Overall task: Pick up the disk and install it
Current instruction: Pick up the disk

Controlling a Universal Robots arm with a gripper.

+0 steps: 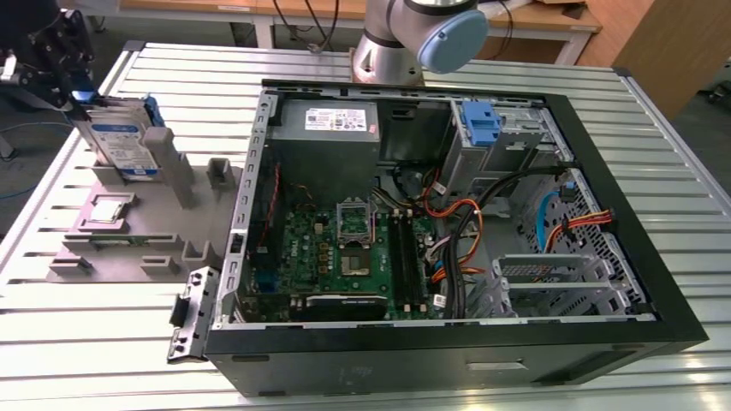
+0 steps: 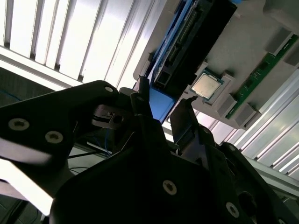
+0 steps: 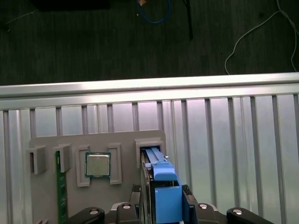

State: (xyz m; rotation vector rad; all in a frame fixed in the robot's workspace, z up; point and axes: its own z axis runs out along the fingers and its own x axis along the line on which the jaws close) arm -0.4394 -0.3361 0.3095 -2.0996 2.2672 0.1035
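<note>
Pincer [image 1: 82,97]: at the exterior view's far left, above the holder. The jaws are closed on the disk's blue upper end, with one finger [image 2: 145,116] on each side of it.
Disk [image 1: 120,141]: held upright on edge and slightly tilted, with its lower end at a slot of the holder. Its labelled face shows in the exterior view.
Holder [image 1: 154,248]: grey tray lying on the tabletop, just beside the case.
Chip [image 3: 97,164]: lies flat in a square pocket of the holder, near the disk.
Case [image 1: 639,282]: open, with board and cables exposed, at the exterior view's right of the holder.
Tabletop [image 1: 674,154]: ribbed metal.
</note>
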